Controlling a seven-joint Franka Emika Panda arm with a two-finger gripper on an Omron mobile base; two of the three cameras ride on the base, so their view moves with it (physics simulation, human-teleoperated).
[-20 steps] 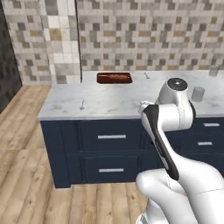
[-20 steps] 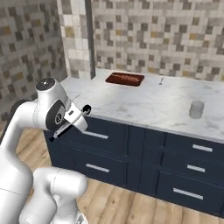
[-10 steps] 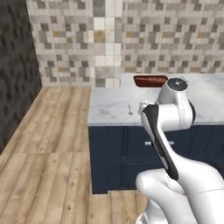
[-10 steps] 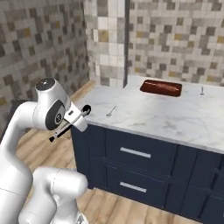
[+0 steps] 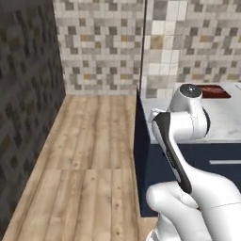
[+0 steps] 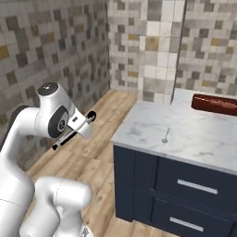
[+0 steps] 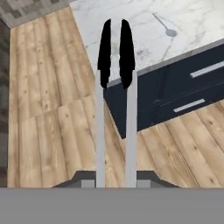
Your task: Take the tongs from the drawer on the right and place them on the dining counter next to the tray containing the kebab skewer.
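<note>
My gripper (image 7: 115, 176) is shut on the tongs (image 7: 127, 48). In the hand view their two grey arms with black tips run up the picture, close together, tips over the corner of the dining counter (image 7: 144, 39). From the right base view the gripper (image 6: 77, 129) is held left of the counter's end, over the wood floor, with the dark tongs (image 6: 91, 115) sticking out of it on both sides. The red-brown tray (image 6: 215, 102) lies far back on the white marble dining counter (image 6: 199, 139); the left base view has the tray (image 5: 214, 91) behind the arm. Which drawer is the task's I cannot tell.
A small silver utensil (image 6: 165, 137) lies near the counter's front edge. Shut navy drawers (image 6: 196, 186) with silver bar handles front the base. Wood floor (image 5: 89, 155) spreads left of the counter, bounded by tiled walls (image 5: 99, 42).
The whole picture has shifted: the base has moved, so the counter and tray slid to the right in both base views. The arm keeps its pose with the tongs in its grip.
</note>
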